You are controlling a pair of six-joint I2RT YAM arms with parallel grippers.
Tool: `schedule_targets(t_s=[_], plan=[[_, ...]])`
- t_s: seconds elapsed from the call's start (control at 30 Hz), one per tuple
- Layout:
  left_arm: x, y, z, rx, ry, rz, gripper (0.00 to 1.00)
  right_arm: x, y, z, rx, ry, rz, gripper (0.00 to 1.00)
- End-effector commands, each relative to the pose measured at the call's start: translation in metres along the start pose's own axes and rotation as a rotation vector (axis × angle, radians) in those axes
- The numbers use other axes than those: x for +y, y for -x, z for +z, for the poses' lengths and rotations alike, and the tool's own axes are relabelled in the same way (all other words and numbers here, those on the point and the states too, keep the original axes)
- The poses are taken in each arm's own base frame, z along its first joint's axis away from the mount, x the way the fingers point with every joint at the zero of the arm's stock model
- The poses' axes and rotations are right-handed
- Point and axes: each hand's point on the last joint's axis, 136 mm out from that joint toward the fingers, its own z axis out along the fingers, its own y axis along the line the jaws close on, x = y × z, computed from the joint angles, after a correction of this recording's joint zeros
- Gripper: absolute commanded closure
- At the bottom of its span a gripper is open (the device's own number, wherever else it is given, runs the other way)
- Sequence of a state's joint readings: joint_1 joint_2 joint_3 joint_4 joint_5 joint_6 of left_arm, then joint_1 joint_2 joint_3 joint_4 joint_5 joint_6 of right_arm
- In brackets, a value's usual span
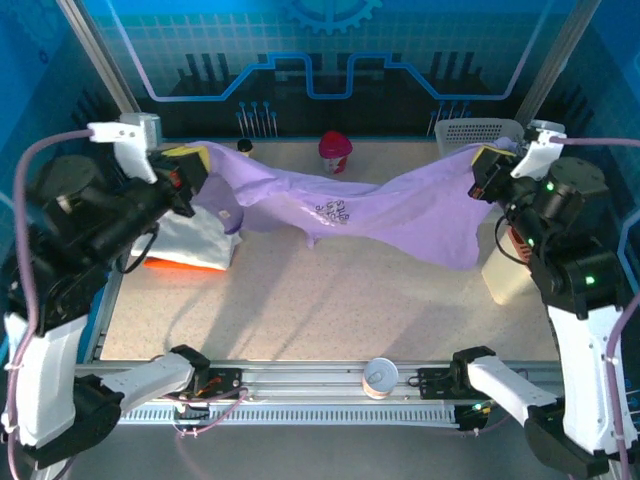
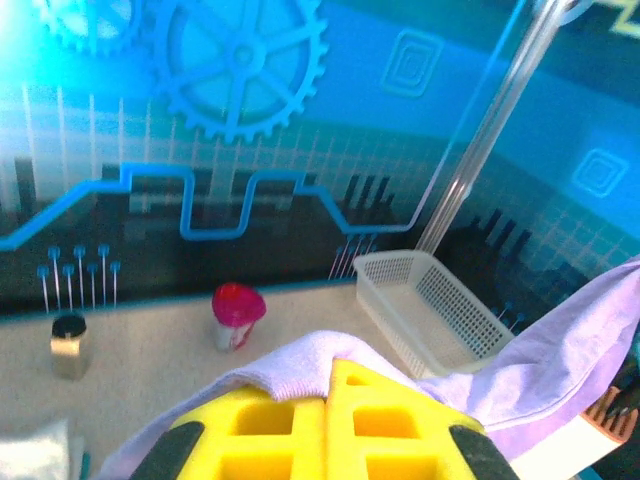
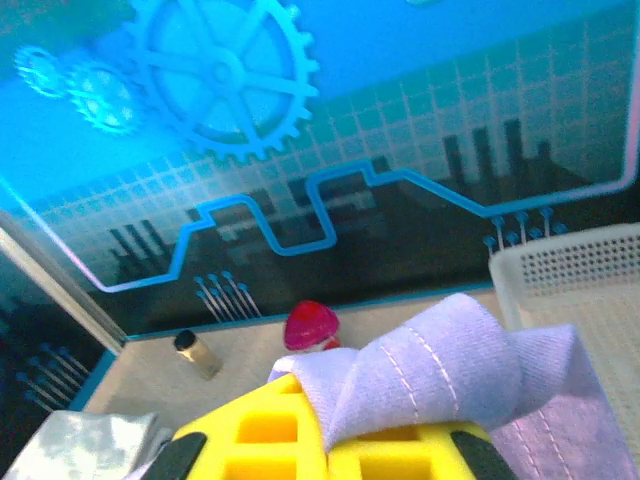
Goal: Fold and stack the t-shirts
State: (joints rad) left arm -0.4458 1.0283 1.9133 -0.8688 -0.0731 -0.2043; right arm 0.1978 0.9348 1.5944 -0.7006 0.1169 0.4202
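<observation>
left claw (image 2: 327,400): grips purple t-shirt (image 1: 420,215) | right claw (image 3: 325,432): grips same | chest print (image 1: 335,211): illegible

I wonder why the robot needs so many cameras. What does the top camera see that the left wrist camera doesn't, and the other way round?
From the top: the whole purple t-shirt stretched between the left gripper and right gripper, its small lettering, a white t-shirt on an orange t-shirt, and a can at the near rail. From the left wrist: yellow fingers up close, shut on the shirt's edge, and tiny holes in the white basket. Both: the purple t-shirt, the basket, the pink-topped cup.
</observation>
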Motion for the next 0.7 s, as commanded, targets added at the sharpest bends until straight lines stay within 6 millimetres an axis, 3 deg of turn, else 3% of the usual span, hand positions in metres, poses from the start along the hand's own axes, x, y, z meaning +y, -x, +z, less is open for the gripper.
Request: schedule_targets(t_s=[0.0, 0.17, 0.27, 0.33, 0.4, 0.5, 0.67], plan=[[-0.025, 0.043, -0.044, -0.179, -0.114, 0.09, 1.0, 0.026, 0.032, -0.039, -0.128, 0.126, -0.051, 1.0], [-0.046, 0.067, -0.091, -0.304, -0.22, 0.101, 1.0, 0.023, 0.035, -0.079, -0.208, 0.136, -0.036, 1.0], [-0.05, 0.072, -0.103, -0.337, -0.24, 0.11, 1.0, 0.025, 0.031, -0.093, -0.207, 0.158, -0.035, 1.0], [-0.049, 0.072, -0.102, -0.337, -0.232, 0.119, 1.0, 0.023, 0.027, -0.096, -0.197, 0.156, -0.026, 1.0], [-0.043, 0.069, -0.092, -0.324, -0.202, 0.116, 1.0, 0.02, 0.019, -0.092, -0.174, 0.146, -0.009, 1.0], [-0.019, 0.057, -0.06, -0.27, -0.077, 0.09, 1.0, 0.012, 0.0, -0.069, -0.102, 0.112, 0.017, 1.0], [0.028, 0.003, 0.014, -0.12, 0.134, 0.107, 1.0, -0.019, -0.058, -0.012, 0.104, -0.034, 0.09, 1.0]])
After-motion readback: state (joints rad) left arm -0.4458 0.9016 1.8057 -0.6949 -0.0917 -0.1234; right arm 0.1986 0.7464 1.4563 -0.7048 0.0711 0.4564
